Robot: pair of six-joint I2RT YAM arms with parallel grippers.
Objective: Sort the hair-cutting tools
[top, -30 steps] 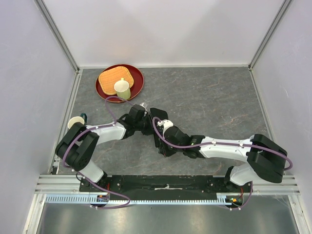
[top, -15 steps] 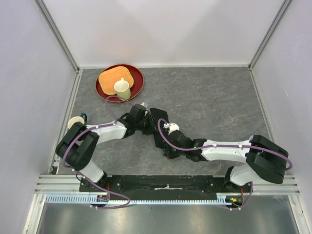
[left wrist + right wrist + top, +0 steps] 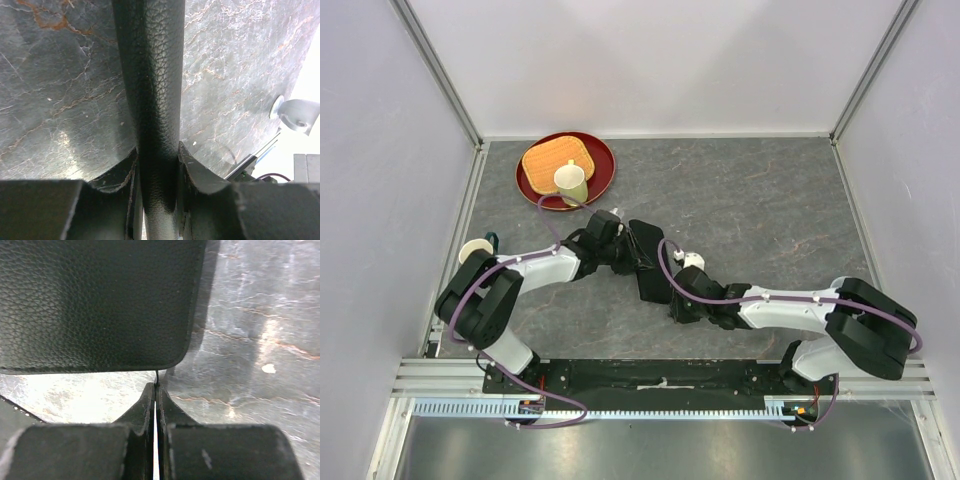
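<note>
Hair-cutting tools were nowhere in view (no comb or scissors showed in any picture), so I judged them to be shut inside the black zip case (image 3: 650, 262), which lay on the grey surface (image 3: 770, 200) between the two arms. The case's long axis ran from the far left down toward the near right. The left end effector (image 3: 620, 250) was clamped on the case about midway along its left side, with the leather edge squeezed between both fingers in the wrist view. The right end effector (image 3: 682, 303) sat just off the near corner, fingers pressed together. A thin dark sliver stood at their tips, and whether that was the zip pull I could not tell. The right arm was therefore nearer the case's near end, and opening the case would probably fall to it.
</note>
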